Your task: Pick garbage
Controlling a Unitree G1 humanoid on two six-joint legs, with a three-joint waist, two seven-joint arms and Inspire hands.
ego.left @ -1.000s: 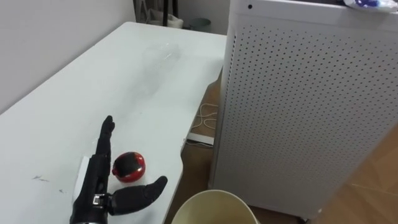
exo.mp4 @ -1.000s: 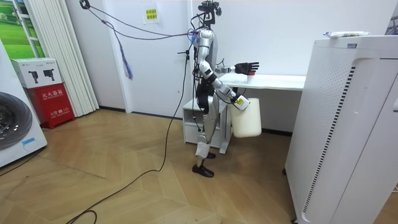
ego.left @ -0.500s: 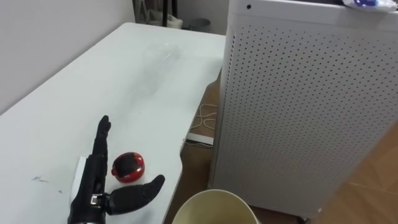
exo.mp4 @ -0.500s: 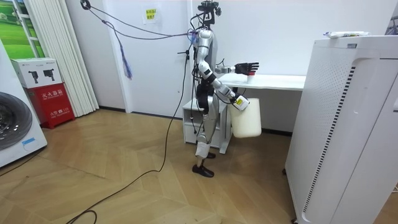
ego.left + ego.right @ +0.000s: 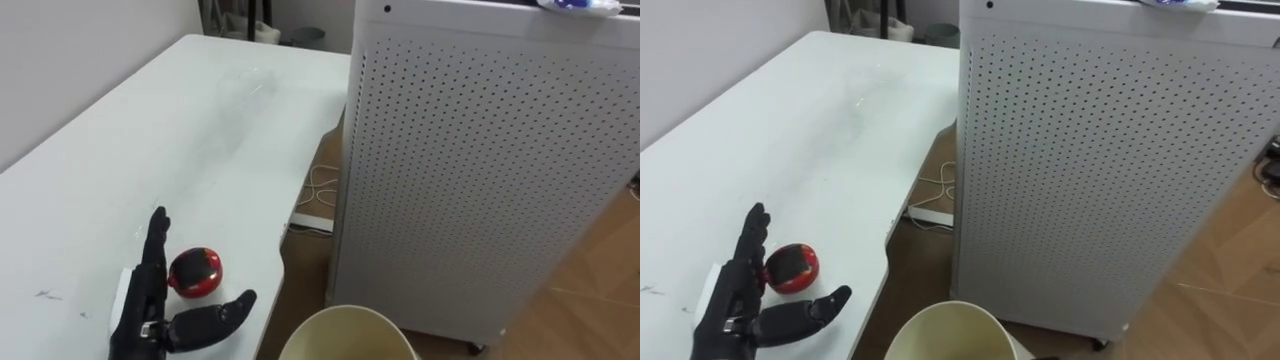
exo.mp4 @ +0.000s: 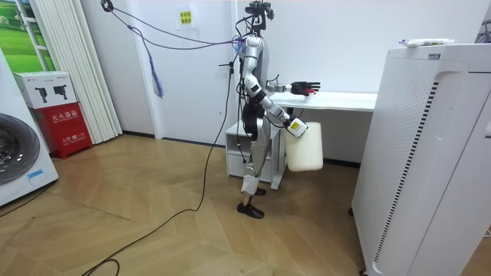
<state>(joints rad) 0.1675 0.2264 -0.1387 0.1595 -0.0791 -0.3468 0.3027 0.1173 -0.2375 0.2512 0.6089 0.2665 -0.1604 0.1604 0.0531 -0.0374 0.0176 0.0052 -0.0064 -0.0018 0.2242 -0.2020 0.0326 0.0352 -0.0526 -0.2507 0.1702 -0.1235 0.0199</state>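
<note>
White worktop (image 5: pixel 150 140), tall perforated cabinet (image 5: pixel 480 170) to its right.
Near edge: left hand (image 5: pixel 143 305), fingers straight and together, a red ball (image 5: pixel 195 272) between them and the thumb.

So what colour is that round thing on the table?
The round thing is red and black, best in left eye view.

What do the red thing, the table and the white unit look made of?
Red thing: glossy highlights, probably plastic. Table: smooth matte white, likely laminate. White unit: evenly perforated panel, painted metal or plastic, cannot tell.
</note>
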